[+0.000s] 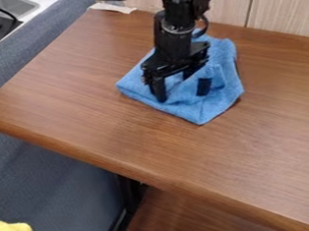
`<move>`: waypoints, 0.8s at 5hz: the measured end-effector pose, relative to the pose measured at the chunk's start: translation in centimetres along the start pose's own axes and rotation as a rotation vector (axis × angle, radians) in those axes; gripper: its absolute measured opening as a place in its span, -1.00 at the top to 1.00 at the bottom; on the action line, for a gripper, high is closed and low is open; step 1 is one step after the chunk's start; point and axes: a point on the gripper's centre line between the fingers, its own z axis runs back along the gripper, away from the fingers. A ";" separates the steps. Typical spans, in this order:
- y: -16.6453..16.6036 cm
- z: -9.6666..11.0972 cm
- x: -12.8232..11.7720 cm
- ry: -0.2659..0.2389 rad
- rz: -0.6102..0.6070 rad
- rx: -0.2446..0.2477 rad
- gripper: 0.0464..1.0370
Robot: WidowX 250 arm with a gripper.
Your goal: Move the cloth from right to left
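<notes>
From here, the blue cloth point(206, 107) lies toward one o'clock on the counter point(84, 97), released jaws spread above it.

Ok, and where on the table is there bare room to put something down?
In the picture, the table is bare left of the blue cloth, and also between the cloth and the near edge, continuing to the picture's right side. It is crowded at the cloth itself, where the hand and arm are.

Bright, diffuse light, soft shadows, source unclear
</notes>
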 end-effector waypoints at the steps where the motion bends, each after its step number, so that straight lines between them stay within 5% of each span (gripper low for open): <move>1: 0.1 -0.1 1.0 -0.001 0.029 0.004 -0.93; 4: 4.8 -0.5 6.6 -0.009 0.293 0.051 -0.92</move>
